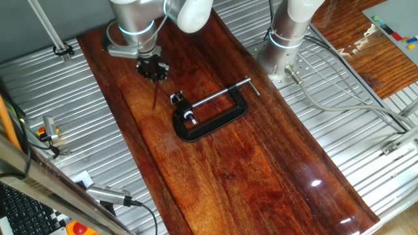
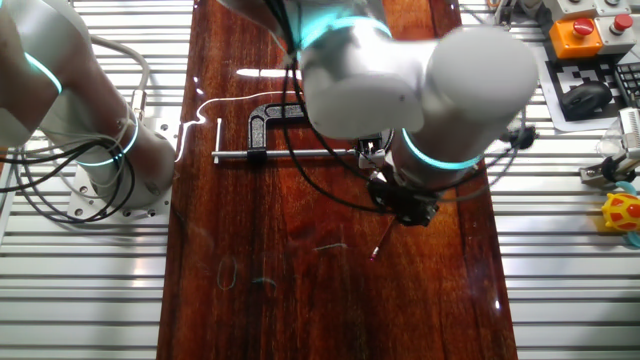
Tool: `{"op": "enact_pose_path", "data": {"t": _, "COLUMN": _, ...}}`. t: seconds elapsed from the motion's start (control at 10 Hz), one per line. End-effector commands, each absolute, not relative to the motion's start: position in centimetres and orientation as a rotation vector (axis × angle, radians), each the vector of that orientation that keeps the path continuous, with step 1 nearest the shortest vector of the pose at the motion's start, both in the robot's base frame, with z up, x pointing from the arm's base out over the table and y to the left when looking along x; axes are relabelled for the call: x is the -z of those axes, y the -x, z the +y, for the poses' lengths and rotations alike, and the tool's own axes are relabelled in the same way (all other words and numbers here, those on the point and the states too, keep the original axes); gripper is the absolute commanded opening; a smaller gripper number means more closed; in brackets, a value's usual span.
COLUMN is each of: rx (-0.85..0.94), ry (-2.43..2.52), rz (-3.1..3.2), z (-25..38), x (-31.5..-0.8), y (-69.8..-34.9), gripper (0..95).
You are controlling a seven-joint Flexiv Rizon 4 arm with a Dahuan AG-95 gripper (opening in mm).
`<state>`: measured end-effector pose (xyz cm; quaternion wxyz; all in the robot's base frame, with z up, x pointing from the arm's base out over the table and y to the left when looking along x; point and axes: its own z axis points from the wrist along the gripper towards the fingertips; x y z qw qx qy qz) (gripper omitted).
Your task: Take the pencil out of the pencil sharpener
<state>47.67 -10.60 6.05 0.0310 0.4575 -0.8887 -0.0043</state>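
My gripper (image 1: 155, 73) hangs over the left part of the wooden board and is shut on the pencil (image 1: 155, 95), a thin dark stick that points down from the fingers. In the other fixed view the gripper (image 2: 404, 208) holds the pencil (image 2: 380, 243) slanted, its lower tip close to the board. The pencil sharpener (image 1: 176, 98) is a tiny silver and black block on the board, to the right of the pencil and apart from it. In the other fixed view it (image 2: 368, 152) is mostly hidden behind the arm.
A large black C-clamp (image 1: 210, 117) with a long silver rod (image 1: 219, 95) lies beside the sharpener; it also shows in the other fixed view (image 2: 262, 118). A second arm's base (image 1: 285, 39) stands at the board's far side. Ribbed metal table (image 1: 78, 117) flanks the board.
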Motion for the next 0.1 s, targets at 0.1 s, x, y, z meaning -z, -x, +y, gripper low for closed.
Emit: {"op": "enact_pose_path", "data": {"t": 0.1, "rx": 0.026, "ry": -1.410, "rz": -2.736, "z": -10.50, "x": -6.35, "y": -47.58, "gripper": 19.0}}
